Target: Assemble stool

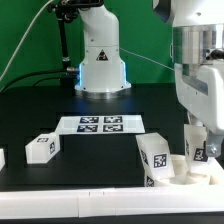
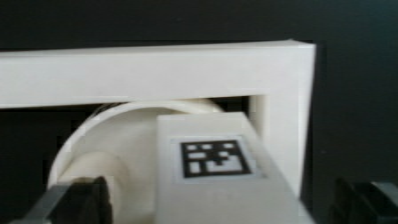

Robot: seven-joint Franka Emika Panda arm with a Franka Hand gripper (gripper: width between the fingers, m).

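Stool seat [image 1: 186, 172] is seen lying flat on the black table [image 1: 90, 172] at the exterior view's right, near the front edge, inside the angle of a low white wall piece [image 2: 160, 70]. Whether seat and wall touch cannot be told. Two tagged legs are stood upright on the seat: a first leg [image 1: 154, 155] toward the exterior view's left, and a second leg [image 1: 199, 154] directly beneath the claw [image 1: 199, 138].

The claw is held wide open. In the wrist view its fingertips [image 2: 75, 200] are placed on either side of the second leg with a gap at each side, so nothing is gripped.

The marker board [image 1: 100, 123] is laid flat at mid-table. A loose leg [image 1: 42, 147] is set at the exterior view's left, well apart from the seat. The arm's white base [image 1: 100, 65] is mounted behind, before a green backdrop [image 1: 30, 40].

Another white part [image 1: 2, 157] is cut off at the edge. The seat's sockets are partly hidden, and the wrist view is blurred.
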